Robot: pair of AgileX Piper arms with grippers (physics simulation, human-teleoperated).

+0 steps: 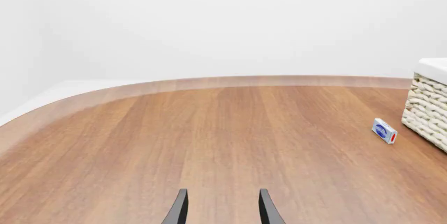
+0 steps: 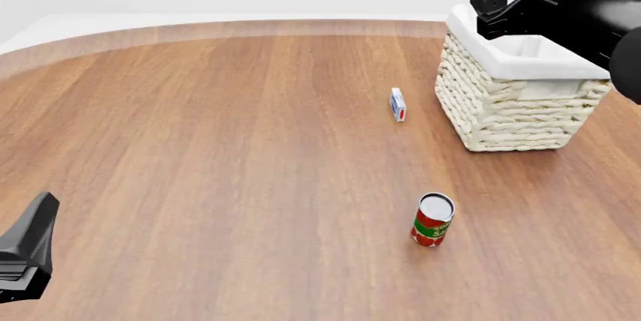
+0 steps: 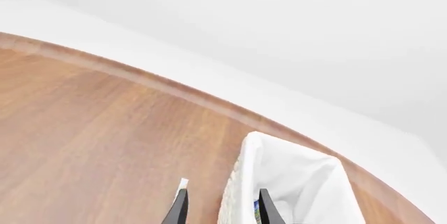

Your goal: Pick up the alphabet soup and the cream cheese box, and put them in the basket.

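Alphabet soup: a sliver of blue, white and orange label (image 3: 256,211) shows low inside the basket in the right wrist view, seemingly the small cylindrical can; nowhere else is such a can in view, so I judge it already dropped in.
Cream cheese box: the tiny thin flat white and blue box with a red patch (image 2: 398,104) stands on its edge on the brown wooden surface (image 2: 221,148), just beside the basket's near-left wall but apart from it; the left wrist view shows it (image 1: 384,131) ahead and off to one side.
Basket: the large square cream woven wicker basket with a white cloth liner (image 2: 501,115) sits at the far right of the surface.
Step in hand: half the task looks done; the box is not yet picked up.
Next move: one arm must reach the box, turn to span its thin faces and close gently, since it could tip.
Right gripper (image 3: 222,211): it hangs above the basket's rim, jaws spread and holding nothing, one finger over the liner and the other outside the wall.
Left gripper (image 1: 222,208): low over bare wood near the front-left corner, well apart from the box, jaws spread and empty.
Bystander: a red and green can with a silver top (image 2: 433,220) stands upright nearer the front, no part of the task.
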